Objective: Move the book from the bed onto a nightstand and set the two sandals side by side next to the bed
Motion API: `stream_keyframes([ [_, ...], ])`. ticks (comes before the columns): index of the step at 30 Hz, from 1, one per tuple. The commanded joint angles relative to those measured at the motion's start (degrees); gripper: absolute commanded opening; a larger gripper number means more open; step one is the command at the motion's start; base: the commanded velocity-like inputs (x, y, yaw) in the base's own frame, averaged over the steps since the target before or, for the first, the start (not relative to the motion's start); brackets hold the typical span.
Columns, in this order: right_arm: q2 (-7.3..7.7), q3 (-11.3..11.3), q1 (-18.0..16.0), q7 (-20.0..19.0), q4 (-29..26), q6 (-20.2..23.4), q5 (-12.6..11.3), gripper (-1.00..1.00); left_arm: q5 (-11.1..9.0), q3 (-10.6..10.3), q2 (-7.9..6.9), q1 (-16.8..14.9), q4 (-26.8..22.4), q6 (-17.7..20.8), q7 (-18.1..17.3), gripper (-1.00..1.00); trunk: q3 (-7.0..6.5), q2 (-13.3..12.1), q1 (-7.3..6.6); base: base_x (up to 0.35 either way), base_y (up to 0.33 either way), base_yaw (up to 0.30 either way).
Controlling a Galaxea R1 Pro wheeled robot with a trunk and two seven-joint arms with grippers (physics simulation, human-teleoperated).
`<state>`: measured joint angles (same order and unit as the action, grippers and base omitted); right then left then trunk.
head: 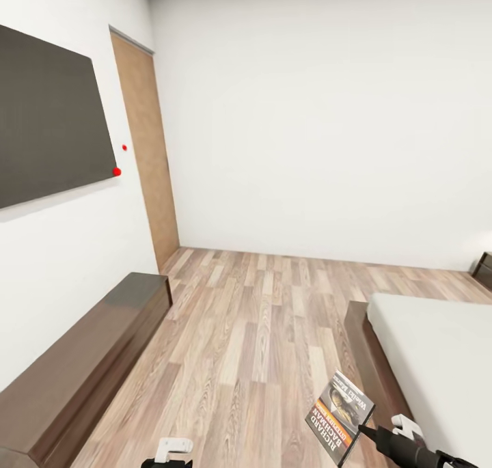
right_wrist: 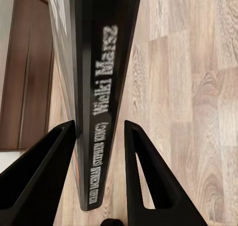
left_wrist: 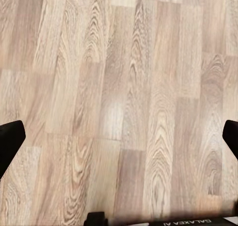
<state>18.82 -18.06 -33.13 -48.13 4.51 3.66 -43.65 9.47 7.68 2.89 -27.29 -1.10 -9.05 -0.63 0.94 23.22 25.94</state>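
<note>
Right tool (right_wrist: 99, 179) pinches the book (head: 339, 417) by its lower edge, aloft over the floor (head: 253, 331) beside the bed (head: 437, 359). Thin, light, floppy, likely slippery: grip near the spine. Left tool (left_wrist: 119, 137) gapes wide, empty.

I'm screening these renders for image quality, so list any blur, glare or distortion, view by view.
Head view: wide-angle stretch, walls and door lean; soft sheen on the long low cabinet; book cover lettering sharp. Right wrist view: the book sits very close between the right gripper fingers, its spine lettering blurred. Left wrist view: floor planks slightly soft, with a pale glare spot near the centre.
</note>
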Motion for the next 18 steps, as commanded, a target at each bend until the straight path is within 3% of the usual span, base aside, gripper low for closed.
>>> stream_keyframes([
  [1, -0.01, -0.1, -0.1, -0.3, 0.1, 0.4, -0.7, -1.0, 0.5, 0.5, 0.0, 0.0, 0.0, -0.2, -0.1, 1.0, 0.1, 0.1, 0.06, 0.331, 0.0, 0.0],
  [18, -0.01, -0.1, -0.1, -0.3, 0.1, 0.4, -0.7, -1.0, 0.5, 0.5, 0.47, 0.0, 0.0, -0.2, -0.1, 1.0, 0.1, 0.1, 0.06, 0.331, 0.0, 0.0],
])
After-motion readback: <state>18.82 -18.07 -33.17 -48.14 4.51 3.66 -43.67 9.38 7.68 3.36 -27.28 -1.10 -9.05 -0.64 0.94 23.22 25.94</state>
